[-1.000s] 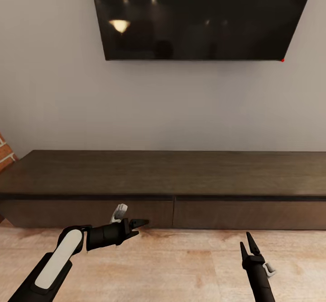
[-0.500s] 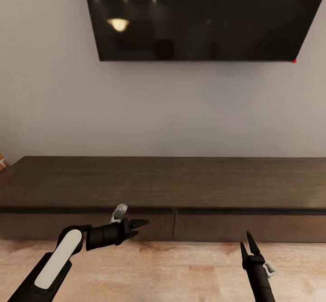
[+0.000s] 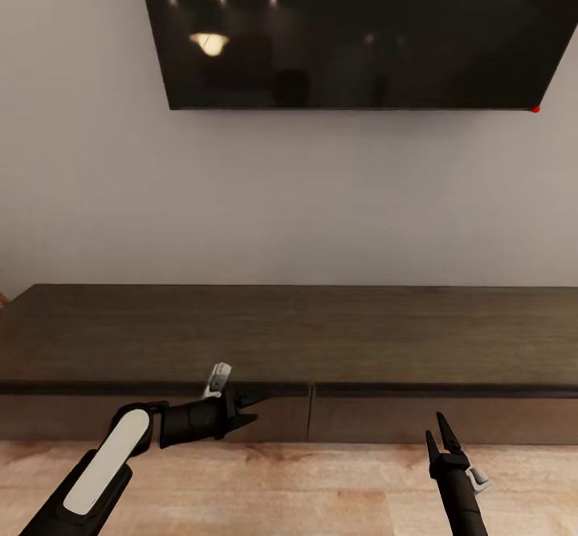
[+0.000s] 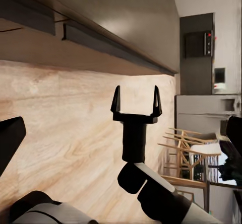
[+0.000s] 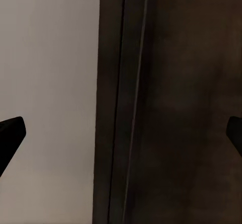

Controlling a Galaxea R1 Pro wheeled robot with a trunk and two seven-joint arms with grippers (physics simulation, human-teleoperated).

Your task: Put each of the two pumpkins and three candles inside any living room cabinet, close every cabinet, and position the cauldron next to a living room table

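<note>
The cabinet (image 3: 321, 331) is a long, low dark-brown unit against the wall, and both of its drawer fronts are shut. My left gripper (image 3: 250, 408) is open and empty, pointing sideways in front of the left drawer front (image 3: 96, 417), near the centre seam. My right gripper (image 3: 434, 426) points up over the floor in front of the right drawer front (image 3: 449, 420), open and empty. The left wrist view shows the right gripper (image 4: 136, 99) with its fingers spread below the cabinet's edge (image 4: 106, 40). The right wrist view looks onto the cabinet front. Pumpkins, candles, cauldron and table are out of view.
A large black television (image 3: 353, 30) hangs on the grey wall (image 3: 289, 199) above the cabinet. Light wooden floor (image 3: 305, 488) runs along the cabinet's front. The left wrist view catches wooden chairs (image 4: 189, 156) and kitchen units (image 4: 199, 58) far off.
The whole view has shifted as the camera closed in on the cabinet, which now sits lower and wider in the picture. The left gripper has edged slightly towards the drawer front. Both grippers stay open.
</note>
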